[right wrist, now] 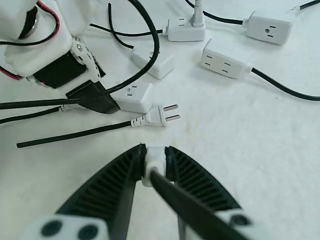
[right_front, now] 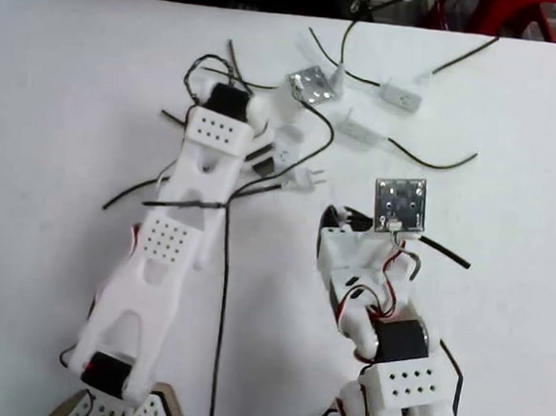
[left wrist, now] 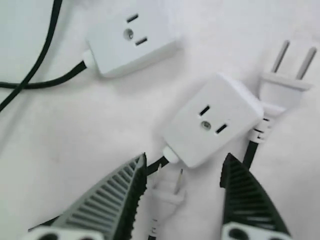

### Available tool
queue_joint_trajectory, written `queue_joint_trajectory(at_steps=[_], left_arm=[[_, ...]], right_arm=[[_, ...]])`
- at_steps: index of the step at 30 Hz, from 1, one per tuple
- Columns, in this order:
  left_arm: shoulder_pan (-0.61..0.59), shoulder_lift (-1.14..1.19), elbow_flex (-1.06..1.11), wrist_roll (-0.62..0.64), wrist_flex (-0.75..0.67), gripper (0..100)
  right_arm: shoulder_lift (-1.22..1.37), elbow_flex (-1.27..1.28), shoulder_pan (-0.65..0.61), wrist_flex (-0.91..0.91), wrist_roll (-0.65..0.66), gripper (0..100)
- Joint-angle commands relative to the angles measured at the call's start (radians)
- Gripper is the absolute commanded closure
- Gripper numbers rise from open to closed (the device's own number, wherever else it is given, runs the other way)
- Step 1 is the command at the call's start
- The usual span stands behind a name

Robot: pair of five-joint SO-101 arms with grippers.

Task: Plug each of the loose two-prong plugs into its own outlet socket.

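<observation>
**Bringing a held plug to an upturned socket**

The right gripper [right wrist: 155,149] is clamped on a white plug [right wrist: 154,162]. The plug's body lies along the fingers and its cord [right wrist: 167,197] trails back toward the wrist. Its prongs are hidden, so I cannot tell which way they point.

Ahead of that gripper and a little to one side, a socket [right wrist: 132,95] lies on the table [right wrist: 250,150]. The left wrist view looks down onto its slots, so they face upward.

The left gripper [left wrist: 185,162] is spread wide and holds nothing. It hangs over the socket's cord end. A second plug [left wrist: 170,192] lies on the table between its fingers, prongs aimed at that cord end.

A third plug [right wrist: 162,116] lies loose just beside the socket, between it and the right gripper. Its prongs point across the right gripper's line of approach.

The coming move seems to hinge on a mismatch of axes. The slots look up, while the held plug lies along a low, forward-reaching gripper. The prongs would likely have to be tipped downward above the socket before pressing in.

The left arm is the nearer to the socket and could steady it. The third plug sits in the approach path and may get nudged
</observation>
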Motion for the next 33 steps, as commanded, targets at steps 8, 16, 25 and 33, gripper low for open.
queue_joint_trajectory(at_steps=[8, 16, 25, 33], left_arm=[[0.058, -0.015, -0.023, 0.023, -0.083, 76], [0.065, 0.048, -0.023, 0.017, -0.095, 76], [0.082, 0.073, -0.023, 0.015, -0.077, 79], [0.107, -0.015, -0.020, 0.015, 0.078, 96]], right_arm=[[-0.012, -0.006, 0.012, -0.013, -0.006, 98.1], [-0.018, 0.006, 0.007, -0.013, -0.002, 98.1], [-0.019, 0.008, 0.010, -0.015, -0.002, 98.1], [-0.019, 0.008, 0.010, -0.015, -0.002, 98.1]])
